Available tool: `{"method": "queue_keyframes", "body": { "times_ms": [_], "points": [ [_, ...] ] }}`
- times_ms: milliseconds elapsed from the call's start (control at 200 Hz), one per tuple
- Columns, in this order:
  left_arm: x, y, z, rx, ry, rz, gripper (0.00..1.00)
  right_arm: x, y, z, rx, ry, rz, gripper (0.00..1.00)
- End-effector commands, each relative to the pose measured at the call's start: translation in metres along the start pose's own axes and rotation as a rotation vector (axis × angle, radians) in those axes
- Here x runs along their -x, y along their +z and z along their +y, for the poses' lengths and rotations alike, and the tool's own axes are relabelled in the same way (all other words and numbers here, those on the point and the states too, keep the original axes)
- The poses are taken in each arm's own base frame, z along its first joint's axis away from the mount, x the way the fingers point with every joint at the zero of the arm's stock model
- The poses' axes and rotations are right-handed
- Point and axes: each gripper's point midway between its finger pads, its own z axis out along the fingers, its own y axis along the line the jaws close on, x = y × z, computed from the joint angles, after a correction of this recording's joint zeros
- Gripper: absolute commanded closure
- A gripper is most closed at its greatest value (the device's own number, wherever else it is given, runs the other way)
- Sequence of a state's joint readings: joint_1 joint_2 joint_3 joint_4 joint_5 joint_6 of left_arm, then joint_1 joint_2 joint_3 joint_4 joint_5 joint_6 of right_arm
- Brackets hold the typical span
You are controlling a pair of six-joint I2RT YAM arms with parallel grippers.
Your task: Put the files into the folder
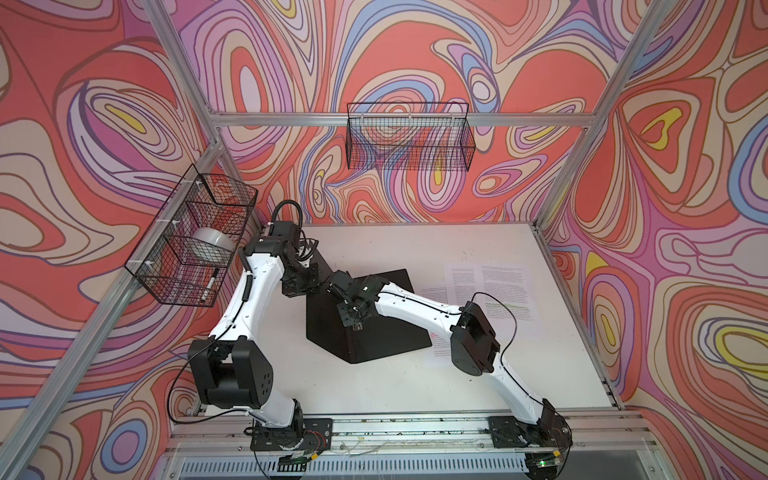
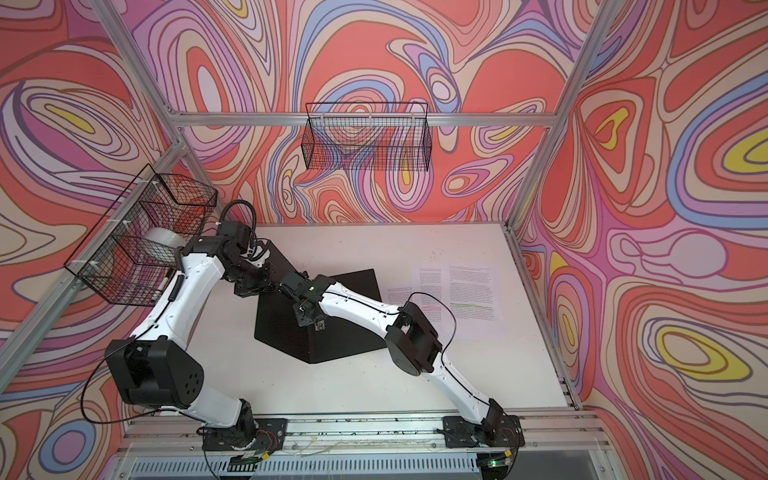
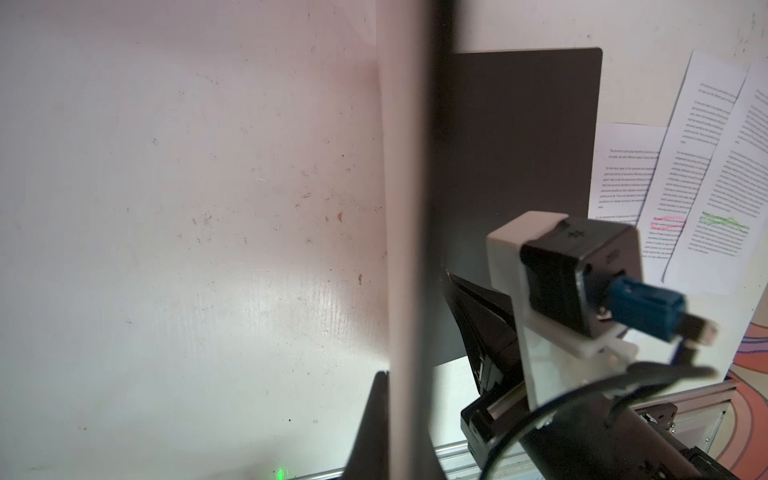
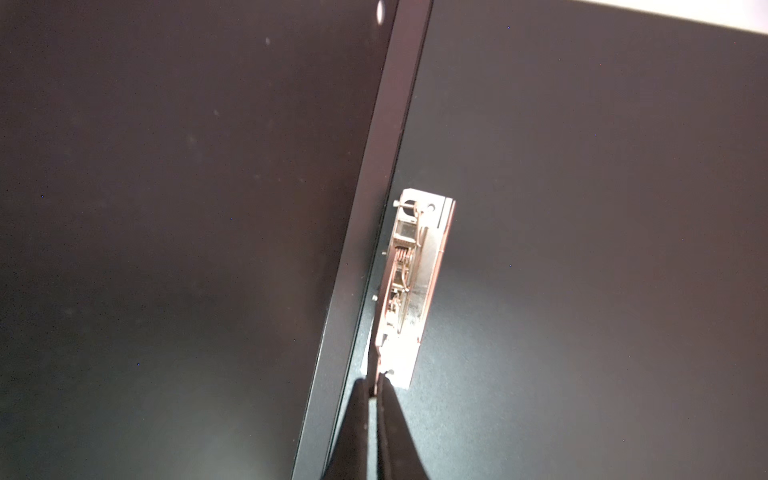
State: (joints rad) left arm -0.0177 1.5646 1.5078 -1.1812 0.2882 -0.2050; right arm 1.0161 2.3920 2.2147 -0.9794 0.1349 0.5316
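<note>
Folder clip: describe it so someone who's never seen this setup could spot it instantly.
On the white table lies an open black folder. By its spine fold sits the clip, pinched by the right gripper: the only shiny metal on the black inside.

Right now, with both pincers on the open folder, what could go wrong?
1. The left pincer grips the folder only by the edge of its raised cover; a slip could drop it onto the right pincer.
2. The right pincer pinches just the end of the metal clip; it may slip off or drag the folder.
3. The files lie loose beside the folder, partly under the right arm; its withdrawal could scatter them.
</note>
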Motion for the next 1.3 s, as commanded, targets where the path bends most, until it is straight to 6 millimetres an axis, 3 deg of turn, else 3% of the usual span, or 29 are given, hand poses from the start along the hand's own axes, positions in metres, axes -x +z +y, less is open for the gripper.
{"method": "queue_keyframes", "body": {
  "times_ms": [0,235,371,566,766,1077,1292],
  "points": [
    [-0.006,-0.003,0.000,-0.003,0.010,0.040,1.00,0.033,-0.035,0.002,0.020,-0.016,-0.127,0.91],
    [-0.001,-0.002,0.001,0.004,0.022,0.024,1.00,0.051,-0.054,-0.004,0.048,0.014,-0.189,0.82],
    [0.004,0.001,0.001,0.002,0.028,0.021,1.00,0.064,-0.076,-0.013,0.099,0.039,-0.242,0.79],
    [0.011,0.003,0.002,0.006,0.027,0.007,1.00,0.056,-0.092,-0.029,0.241,0.118,-0.216,0.79],
    [0.012,0.009,0.002,0.002,0.028,0.024,1.00,0.026,-0.079,-0.028,0.380,0.168,-0.160,0.79],
    [0.014,0.011,0.006,0.018,0.044,0.026,1.00,0.028,-0.078,-0.016,0.438,0.129,-0.143,0.79],
    [0.016,0.011,0.000,-0.017,0.073,0.029,1.00,0.001,-0.053,-0.006,0.512,0.105,-0.047,0.80]
  ]
}}
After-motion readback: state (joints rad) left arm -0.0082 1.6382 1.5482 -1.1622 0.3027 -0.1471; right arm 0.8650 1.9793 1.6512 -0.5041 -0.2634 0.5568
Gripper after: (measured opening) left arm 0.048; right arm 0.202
